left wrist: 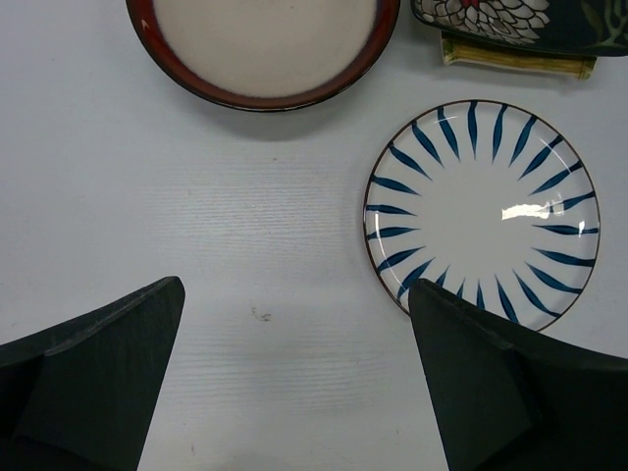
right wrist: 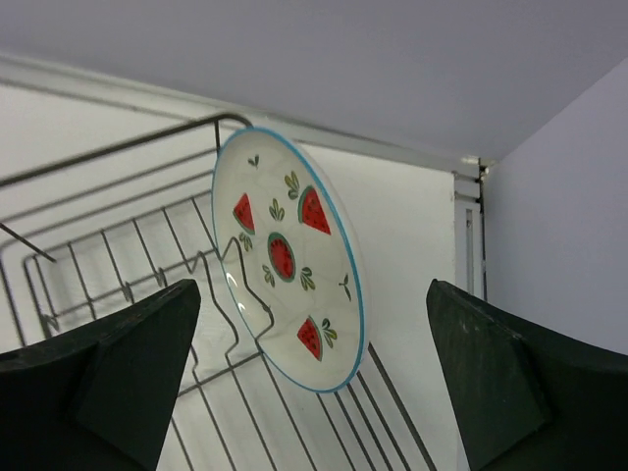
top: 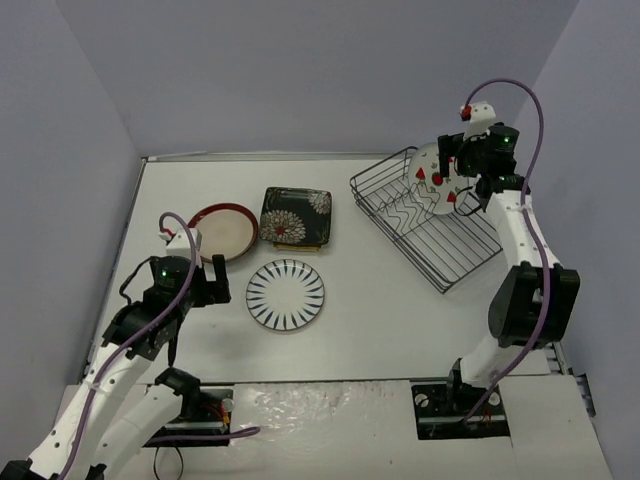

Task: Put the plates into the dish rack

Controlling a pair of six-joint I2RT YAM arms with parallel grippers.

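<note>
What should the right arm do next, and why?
Probably draw the right gripper straight back from the watermelon plate. The plate stands on edge between the wires of the dish rack, and the jaws are wide open, touching neither side.

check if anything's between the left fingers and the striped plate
Nothing visible does. The left gripper hangs open over bare table right beside the striped plate, one finger overlapping its rim in the wrist view. The red-rimmed plate and floral plate lie farther off, out of the way.
</note>
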